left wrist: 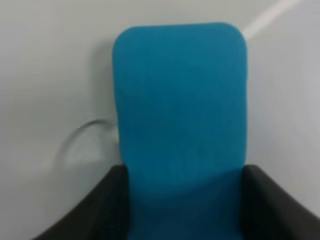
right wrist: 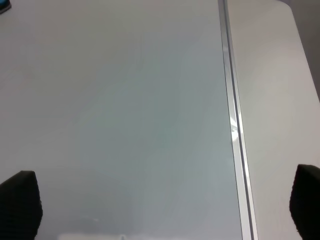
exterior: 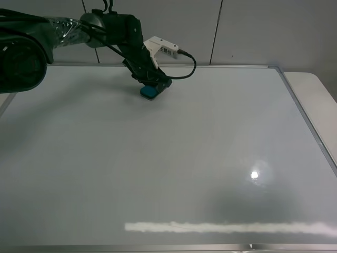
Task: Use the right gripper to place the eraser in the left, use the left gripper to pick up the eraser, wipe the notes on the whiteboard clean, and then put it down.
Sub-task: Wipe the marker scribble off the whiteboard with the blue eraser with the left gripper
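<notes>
My left gripper (exterior: 152,86) is shut on the teal-blue eraser (exterior: 148,93) and presses it on the whiteboard (exterior: 168,158) near its far edge, left of the middle. In the left wrist view the eraser (left wrist: 180,110) lies flat on the board between the two black fingers (left wrist: 100,210). A faint grey curved trace of the notes (left wrist: 82,131) shows just beside it. No notes show in the exterior view. My right gripper (right wrist: 162,205) is wide open and empty, above the board's right part by its silver frame (right wrist: 232,125). It is out of the exterior view.
A pale table surface (exterior: 316,95) lies beyond the board's right frame and also shows in the right wrist view (right wrist: 275,100). Grey wall panels (exterior: 247,31) stand behind the board. A light glare streak (exterior: 226,227) runs along the board's near edge.
</notes>
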You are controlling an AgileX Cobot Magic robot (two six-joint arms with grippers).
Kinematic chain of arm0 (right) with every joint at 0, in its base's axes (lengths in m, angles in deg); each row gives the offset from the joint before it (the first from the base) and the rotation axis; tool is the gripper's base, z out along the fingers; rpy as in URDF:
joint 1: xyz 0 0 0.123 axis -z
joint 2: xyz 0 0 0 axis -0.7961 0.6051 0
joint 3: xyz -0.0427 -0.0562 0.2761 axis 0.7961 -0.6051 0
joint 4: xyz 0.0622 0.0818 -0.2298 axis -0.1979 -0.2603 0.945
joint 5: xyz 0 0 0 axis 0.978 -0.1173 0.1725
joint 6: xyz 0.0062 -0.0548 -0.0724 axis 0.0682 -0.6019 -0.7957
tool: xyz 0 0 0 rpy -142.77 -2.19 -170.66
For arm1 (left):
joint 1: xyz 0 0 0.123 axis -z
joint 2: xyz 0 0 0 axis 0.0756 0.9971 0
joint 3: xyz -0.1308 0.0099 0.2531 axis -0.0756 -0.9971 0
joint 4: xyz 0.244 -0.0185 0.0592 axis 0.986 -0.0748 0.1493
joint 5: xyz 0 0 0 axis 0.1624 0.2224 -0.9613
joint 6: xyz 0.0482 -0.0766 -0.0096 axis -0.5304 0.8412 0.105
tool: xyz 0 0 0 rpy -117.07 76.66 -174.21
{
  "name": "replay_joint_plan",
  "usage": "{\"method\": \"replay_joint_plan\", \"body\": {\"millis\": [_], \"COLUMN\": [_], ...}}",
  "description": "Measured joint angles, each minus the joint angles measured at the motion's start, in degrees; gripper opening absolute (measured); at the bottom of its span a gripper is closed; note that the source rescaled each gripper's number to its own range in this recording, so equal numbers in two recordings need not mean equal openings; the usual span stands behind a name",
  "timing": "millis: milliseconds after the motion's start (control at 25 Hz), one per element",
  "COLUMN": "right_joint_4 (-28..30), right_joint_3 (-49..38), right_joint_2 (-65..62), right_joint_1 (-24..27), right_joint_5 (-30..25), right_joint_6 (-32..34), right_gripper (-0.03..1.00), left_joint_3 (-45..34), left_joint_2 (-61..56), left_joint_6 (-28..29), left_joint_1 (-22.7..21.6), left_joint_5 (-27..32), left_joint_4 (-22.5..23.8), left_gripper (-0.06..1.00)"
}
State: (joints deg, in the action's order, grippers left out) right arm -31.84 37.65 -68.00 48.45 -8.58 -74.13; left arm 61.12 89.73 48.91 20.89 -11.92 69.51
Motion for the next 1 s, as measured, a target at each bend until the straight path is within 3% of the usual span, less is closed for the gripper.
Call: {"method": "replay_joint_plan", "body": {"millis": [240,520,760,1000], "right_joint_4": [0.0,0.0,0.0,0.0], "right_joint_3": [0.0,0.0,0.0,0.0], "right_joint_2": [0.0,0.0,0.0,0.0], "right_joint_1": [0.0,0.0,0.0,0.0], "right_joint_5": [0.0,0.0,0.0,0.0], "right_joint_6": [0.0,0.0,0.0,0.0], "right_gripper": [1.0,1.0,1.0,1.0], "left_joint_3": [0.0,0.0,0.7,3.2], "left_joint_2": [0.1,0.2,0.3,1.2], "left_joint_6": [-0.1,-0.1,-0.1,0.0], "left_joint_1": [0.5,-4.5,-10.4,-10.7], "left_joint_5": [0.0,0.0,-1.5,0.3], "left_joint_4": [-0.3,-4.6,-3.9,-2.2], "left_gripper": [0.01,0.02,0.02,0.02]}}
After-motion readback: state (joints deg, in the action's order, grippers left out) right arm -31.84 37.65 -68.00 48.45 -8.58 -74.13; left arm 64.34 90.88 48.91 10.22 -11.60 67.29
